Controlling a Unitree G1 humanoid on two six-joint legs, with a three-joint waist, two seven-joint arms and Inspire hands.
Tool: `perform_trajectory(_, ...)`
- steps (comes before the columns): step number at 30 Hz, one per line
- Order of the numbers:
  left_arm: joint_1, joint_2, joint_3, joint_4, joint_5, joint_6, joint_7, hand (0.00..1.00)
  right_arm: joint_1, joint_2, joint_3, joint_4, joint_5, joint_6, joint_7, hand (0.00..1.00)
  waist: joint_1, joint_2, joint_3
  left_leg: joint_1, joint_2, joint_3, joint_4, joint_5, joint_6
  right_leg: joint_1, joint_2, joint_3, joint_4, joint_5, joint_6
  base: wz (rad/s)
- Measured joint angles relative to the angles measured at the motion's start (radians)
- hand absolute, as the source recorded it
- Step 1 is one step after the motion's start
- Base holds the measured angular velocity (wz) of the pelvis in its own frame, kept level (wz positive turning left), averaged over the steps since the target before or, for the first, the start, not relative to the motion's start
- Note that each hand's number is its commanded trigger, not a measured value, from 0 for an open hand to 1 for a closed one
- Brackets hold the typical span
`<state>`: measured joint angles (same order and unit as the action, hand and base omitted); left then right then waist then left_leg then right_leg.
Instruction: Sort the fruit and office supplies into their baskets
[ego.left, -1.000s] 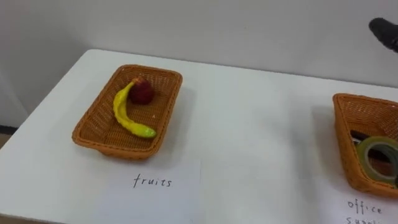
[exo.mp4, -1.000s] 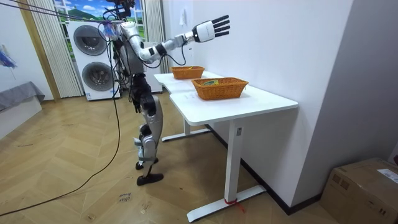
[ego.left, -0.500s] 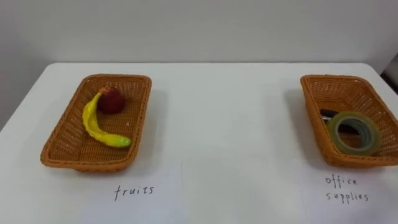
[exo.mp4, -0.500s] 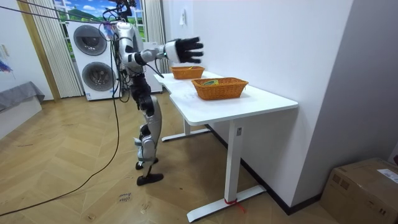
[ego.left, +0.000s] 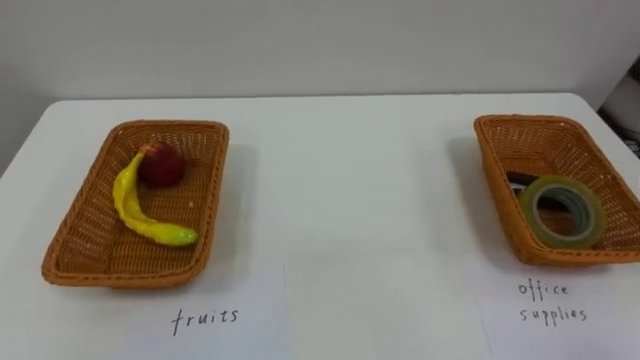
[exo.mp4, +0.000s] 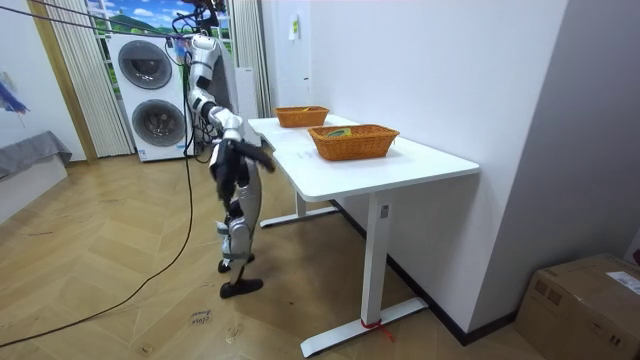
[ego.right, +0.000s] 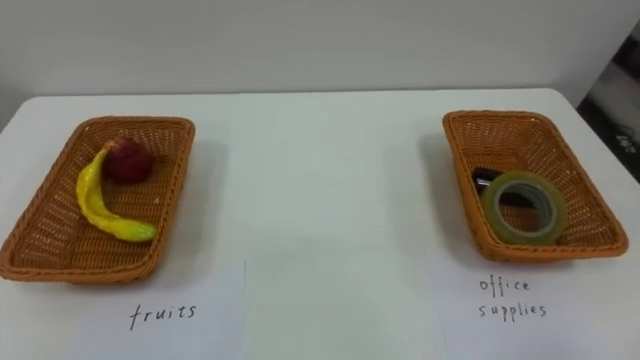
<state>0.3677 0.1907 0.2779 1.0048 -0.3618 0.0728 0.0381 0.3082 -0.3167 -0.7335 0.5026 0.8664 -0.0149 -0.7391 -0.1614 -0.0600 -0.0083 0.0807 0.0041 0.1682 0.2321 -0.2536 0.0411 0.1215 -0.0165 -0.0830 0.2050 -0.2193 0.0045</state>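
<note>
A wicker fruit basket (ego.left: 170, 127) stands on the left of the white table (ego.left: 350, 200). In it lie a yellow banana (ego.left: 140, 210) and a red apple (ego.left: 161, 165). On the right, the office supplies basket (ego.left: 525, 121) holds a roll of olive tape (ego.left: 566, 209) and a dark object (ego.left: 519, 182) half hidden behind the roll. In the room view I stand at the table's long side, and my right hand (exo.mp4: 264, 157) hangs low by the table's edge, blurred.
Paper labels lie in front of the baskets: "fruits" (ego.left: 205, 319) and "office supplies" (ego.left: 546, 301). A white wall runs behind the table. In the room view, washing machines (exo.mp4: 150, 95) stand behind me and a cardboard box (exo.mp4: 585, 305) sits on the floor at the right.
My right arm has come down from high over the table to my side. The head camera swung right and levelled out, bringing both baskets fully into view. The baskets and their contents have not moved.
</note>
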Motion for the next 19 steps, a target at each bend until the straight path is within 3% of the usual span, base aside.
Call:
perform_trajectory(2,0.000,-0.008,-0.003,-0.003,-0.015,-0.002,-0.002,0.00,0.024,0.042,0.014,0.080,0.026,-0.010,0.003,0.00,0.002,0.006,0.0035,0.000,0.000,0.000,-0.002,0.000,-0.001,-0.001,0.000,0.001,-0.001,-0.002,-0.002,0.00)
perform_trajectory(9,0.016,-0.026,-0.007,0.008,-0.080,-0.004,-0.008,0.00,0.034,0.112,0.059,0.352,0.102,-0.018,0.077,0.00,0.004,0.012,0.0027,0.017,-0.001,0.021,-0.012,0.000,-0.002,-0.002,-0.001,0.024,-0.001,-0.014,-0.005,-0.10)
perform_trajectory(14,0.016,-0.050,-0.009,0.051,-0.080,-0.007,-0.029,0.00,0.022,0.161,0.183,0.598,0.122,0.003,0.249,0.00,0.017,0.028,-0.0032,0.025,-0.002,0.025,-0.018,0.000,-0.002,0.001,-0.002,0.024,0.001,-0.015,-0.004,-0.02)
perform_trajectory(19,-0.005,-0.064,-0.028,0.101,-0.065,-0.005,-0.029,0.00,0.000,0.178,0.351,0.709,0.072,0.047,0.464,0.00,0.062,0.041,-0.0008,0.042,-0.002,0.029,-0.023,-0.001,-0.004,0.014,0.000,0.033,-0.002,-0.015,-0.005,-0.03)
